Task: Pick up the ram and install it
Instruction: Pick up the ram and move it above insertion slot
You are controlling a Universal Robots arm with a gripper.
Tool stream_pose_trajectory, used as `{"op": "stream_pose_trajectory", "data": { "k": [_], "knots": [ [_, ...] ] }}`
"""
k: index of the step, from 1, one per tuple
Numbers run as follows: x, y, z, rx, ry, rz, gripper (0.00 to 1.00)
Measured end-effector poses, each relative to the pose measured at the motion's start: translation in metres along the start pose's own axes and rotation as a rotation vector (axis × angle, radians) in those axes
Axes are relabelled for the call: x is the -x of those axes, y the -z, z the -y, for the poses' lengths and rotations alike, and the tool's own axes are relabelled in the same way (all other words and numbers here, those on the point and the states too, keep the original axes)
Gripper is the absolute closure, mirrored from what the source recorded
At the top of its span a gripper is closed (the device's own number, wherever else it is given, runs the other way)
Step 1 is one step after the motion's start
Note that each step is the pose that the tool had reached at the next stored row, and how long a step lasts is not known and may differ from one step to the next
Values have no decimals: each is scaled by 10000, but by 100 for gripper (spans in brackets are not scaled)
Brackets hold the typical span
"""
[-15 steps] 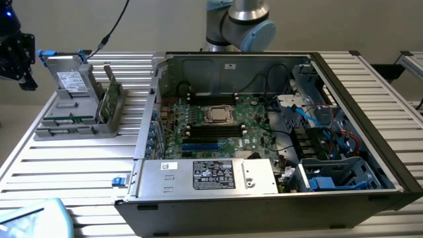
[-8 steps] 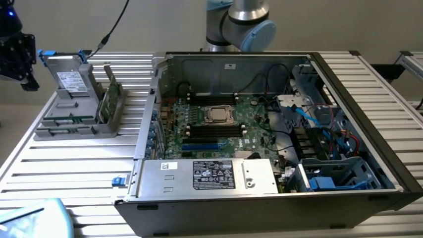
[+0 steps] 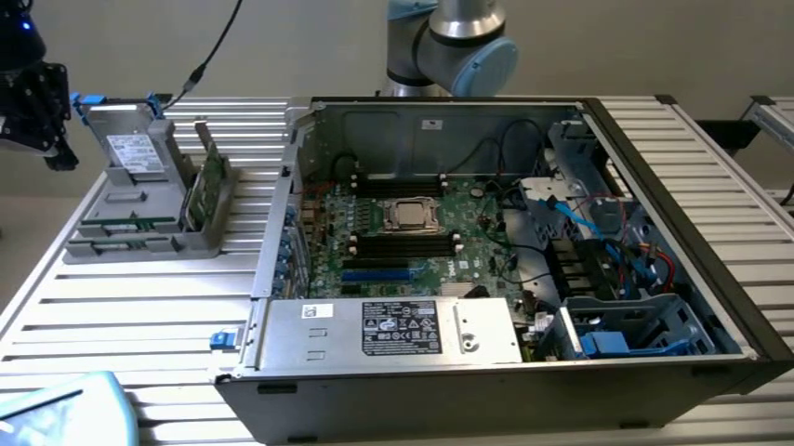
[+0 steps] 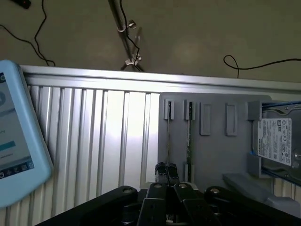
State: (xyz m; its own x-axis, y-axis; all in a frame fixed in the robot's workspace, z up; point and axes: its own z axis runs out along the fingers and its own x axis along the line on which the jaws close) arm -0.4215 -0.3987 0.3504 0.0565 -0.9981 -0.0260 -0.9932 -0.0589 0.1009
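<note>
A grey holder (image 3: 137,237) stands on the ribbed table, to the exterior view's left of the open computer case (image 3: 496,242). Two thin boards (image 3: 211,190) stand on edge in its slots. In the wrist view the ram (image 4: 168,136) is the thin dark edge in one slot. A greener card (image 4: 189,141) sits in the slot beside it. My gripper (image 4: 165,170) hangs above the holder, fingertips together, holding nothing, roughly in line with the ram's slot. In the exterior view the gripper (image 3: 35,107) is high up, beyond the holder towards that view's left. Dark memory slots (image 3: 403,243) lie beside the processor (image 3: 410,216).
A grey drive (image 4: 277,143) with a white sticker and blue clips leans in the holder's far end. A pale blue tablet (image 4: 19,136) lies near the table edge. The case walls, a power supply (image 3: 390,330) and cables (image 3: 583,223) crowd the case.
</note>
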Motion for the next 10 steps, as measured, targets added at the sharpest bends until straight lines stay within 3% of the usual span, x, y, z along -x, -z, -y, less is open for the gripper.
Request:
{"op": "stream_pose_trajectory", "data": {
  "k": [5,10],
  "knots": [
    [-1,0,22,-6,264,209,89],
    [-1,0,22,-8,266,210,89]
  ]
}}
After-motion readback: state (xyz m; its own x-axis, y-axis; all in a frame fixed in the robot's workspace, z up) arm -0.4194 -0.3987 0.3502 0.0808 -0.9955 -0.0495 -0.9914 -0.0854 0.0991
